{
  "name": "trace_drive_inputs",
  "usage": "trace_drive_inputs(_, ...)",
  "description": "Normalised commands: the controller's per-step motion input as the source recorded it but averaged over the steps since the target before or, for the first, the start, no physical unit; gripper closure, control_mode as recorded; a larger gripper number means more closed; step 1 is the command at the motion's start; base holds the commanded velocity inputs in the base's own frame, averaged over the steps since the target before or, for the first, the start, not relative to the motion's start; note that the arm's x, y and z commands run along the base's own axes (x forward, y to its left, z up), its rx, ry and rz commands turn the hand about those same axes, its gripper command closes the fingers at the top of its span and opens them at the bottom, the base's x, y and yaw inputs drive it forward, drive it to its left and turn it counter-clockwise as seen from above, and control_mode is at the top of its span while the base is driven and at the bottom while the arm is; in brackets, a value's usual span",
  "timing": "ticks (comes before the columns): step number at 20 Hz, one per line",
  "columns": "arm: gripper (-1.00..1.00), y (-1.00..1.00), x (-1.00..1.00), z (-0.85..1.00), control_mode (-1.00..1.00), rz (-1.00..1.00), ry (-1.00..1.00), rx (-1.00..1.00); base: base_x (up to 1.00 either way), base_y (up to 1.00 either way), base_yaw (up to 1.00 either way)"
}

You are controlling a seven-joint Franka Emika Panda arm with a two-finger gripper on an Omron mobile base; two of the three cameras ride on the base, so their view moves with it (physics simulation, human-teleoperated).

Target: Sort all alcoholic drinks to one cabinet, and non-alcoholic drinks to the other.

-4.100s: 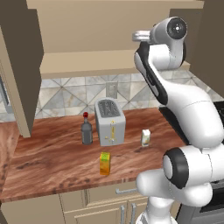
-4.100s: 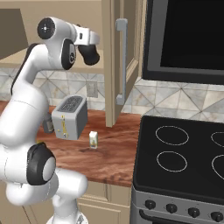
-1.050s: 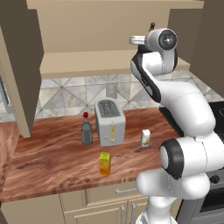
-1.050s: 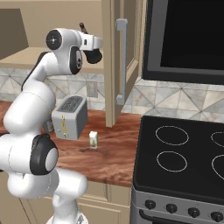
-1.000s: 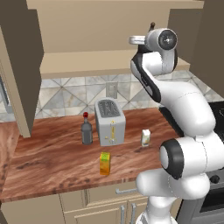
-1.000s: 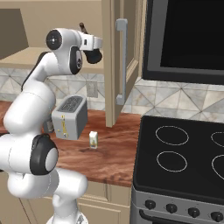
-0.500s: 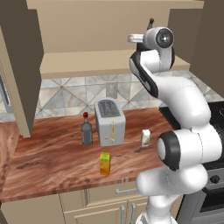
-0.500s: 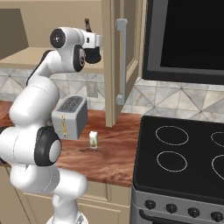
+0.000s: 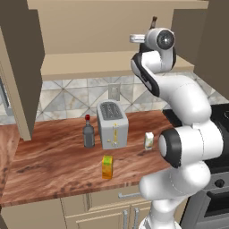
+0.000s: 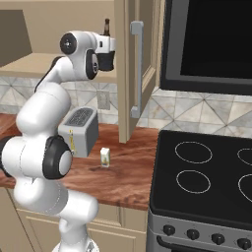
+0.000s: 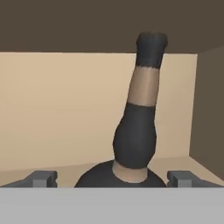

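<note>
The end effector [image 11: 112,177] is standing closed, fingers gripping the squat black thin-necked bottle [image 11: 133,144], which is tilting inside the tan wooden wall cabinet [image 11: 65,109].

Readable text, labels, brands, numbers, signs: none found. I checked the squat black bottle [image 11: 133,144] in front of my tool [image 11: 112,178]; its tan neck band was blank. The orange-yellow carton [image 9: 107,167] carried a green patch, no legible lettering. The white-cream carton [image 9: 149,140] showed a dark mark too small to read. The grey bottle [image 9: 89,133] and the toaster [image 9: 112,124] on the worktop [image 9: 53,165] bore no legible marking. The stove knobs [image 10: 168,230] had no readable figures.
</note>
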Motion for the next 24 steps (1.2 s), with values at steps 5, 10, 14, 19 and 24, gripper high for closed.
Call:
trace_drive_inputs(5,-1.00,0.00,0.05,0.00,-1.00,0.00,-0.03,-0.02,0.00,0.00,0.00)
trace_drive_inputs(10,-1.00,0.00,-0.09,0.05,-1.00,0.00,-0.06,-0.02,0.00,0.00,0.00)
trace_drive_inputs(14,-1.00,0.00,-0.51,0.20,-1.00,0.00,-0.04,0.00,0.00,0.00,0.00)
trace_drive_inputs(19,-1.00,0.00,-0.72,0.18,-1.00,0.00,0.00,0.01,0.00,0.00,0.00)
trace_drive_inputs(24,-1.00,0.00,-0.73,0.12,-1.00,0.01,0.03,0.01,0.00,0.00,0.00)
